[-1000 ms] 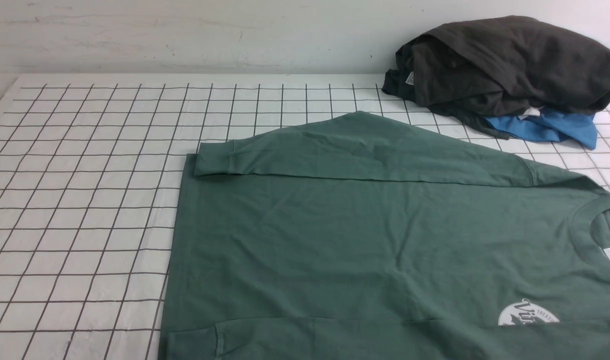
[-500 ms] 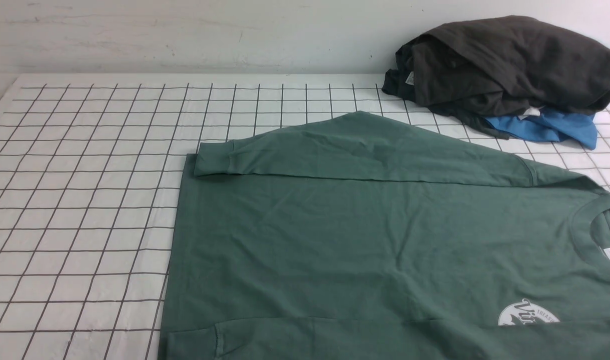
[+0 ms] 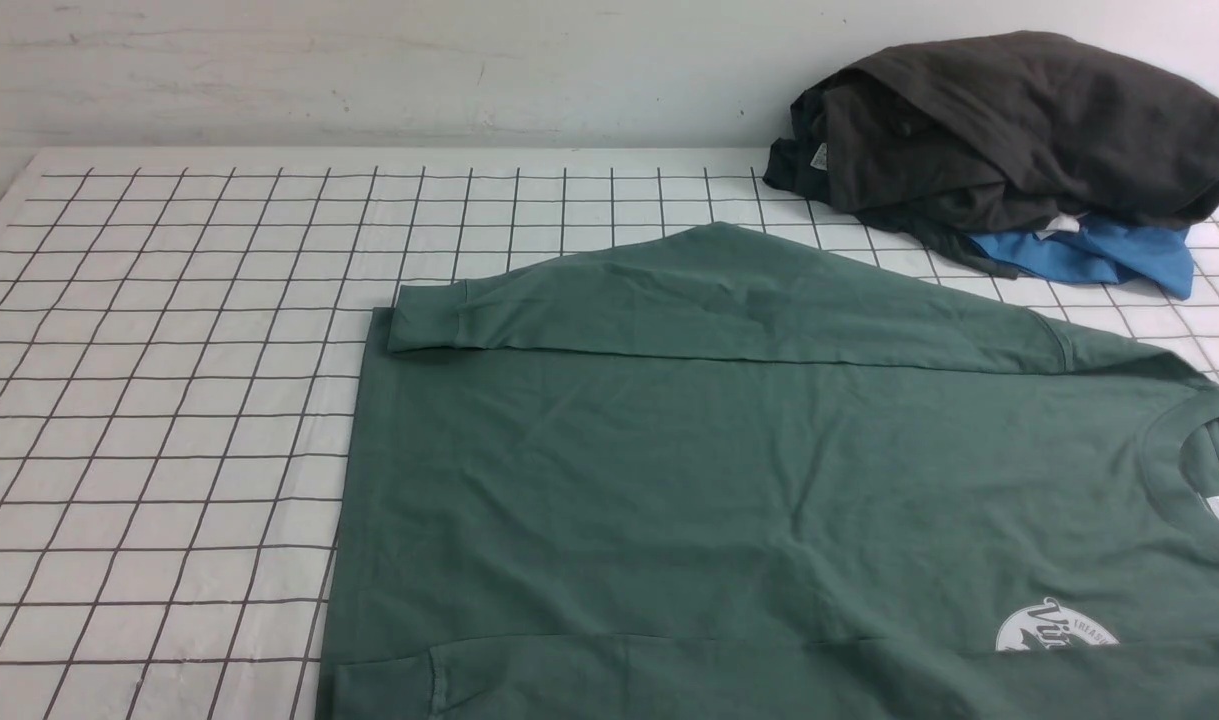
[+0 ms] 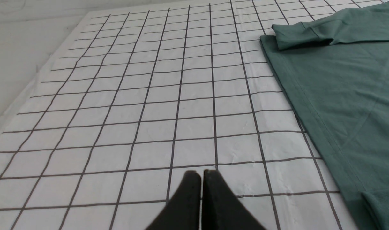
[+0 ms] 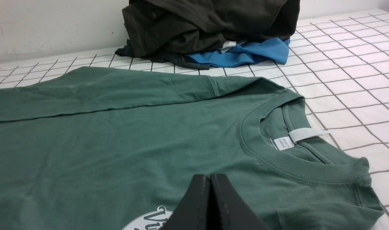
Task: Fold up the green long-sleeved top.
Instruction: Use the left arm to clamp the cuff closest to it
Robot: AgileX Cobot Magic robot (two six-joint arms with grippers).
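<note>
The green long-sleeved top (image 3: 729,480) lies flat on the checked table, neck to the right, hem to the left, with both sleeves folded in over the body. Its far sleeve cuff (image 3: 424,318) rests near the hem corner; its white chest logo (image 3: 1054,628) shows near the front edge. My left gripper (image 4: 201,174) hovers shut and empty over bare table beside the top (image 4: 341,86), left of the hem. My right gripper (image 5: 209,177) is shut and empty above the chest of the top (image 5: 117,134), between the logo (image 5: 149,220) and the ribbed collar (image 5: 277,159). Neither gripper shows in the front view.
A dark grey garment (image 3: 1009,130) is heaped on a bright blue garment (image 3: 1099,255) at the back right, just beyond the top's far shoulder. A white wall runs behind the table (image 3: 169,400), whose left edge shows in the left wrist view.
</note>
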